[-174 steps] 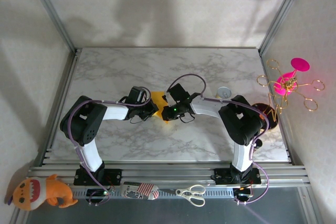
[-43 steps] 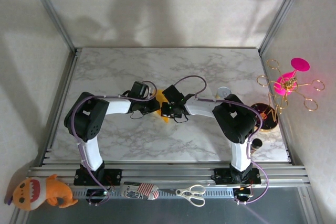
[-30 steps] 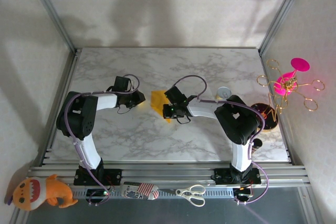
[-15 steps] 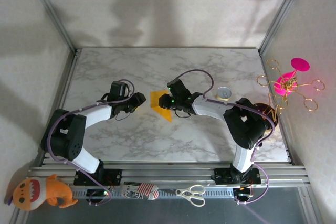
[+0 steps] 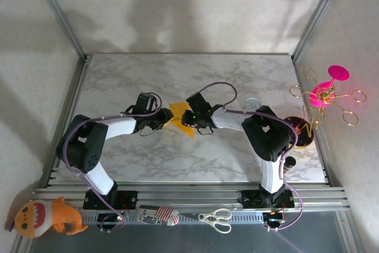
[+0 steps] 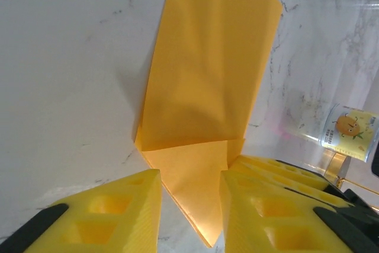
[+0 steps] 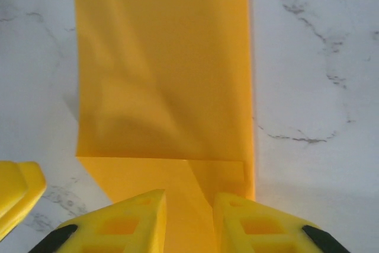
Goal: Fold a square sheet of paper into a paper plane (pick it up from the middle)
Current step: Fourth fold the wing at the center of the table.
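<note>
Overhead, 1 thin orange-yellow paper sheet (image 5: 177,111) lies mid-table on the grey-veined marble table (image 5: 237,81), between the left gripper (image 5: 166,119) and the right gripper (image 5: 188,119), 2 in all. From the left wrist, the sheet (image 6: 207,75) is a smooth folded rectangle ending in a pointed flap, which lies flat between the left gripper's (image 6: 189,176) parted, blocky yellow fingers, ungrasped. From the right wrist, the sheet (image 7: 163,69) looks matte and faintly creased, with the right gripper (image 7: 189,197) likewise parted at its folded end.

My 2 arms bend inward so my left gripper (image 5: 166,120) and right gripper (image 5: 189,118) face each other, close together. On each, my yellow fingers (image 6: 106,205) stand slightly parted, held low.
</note>
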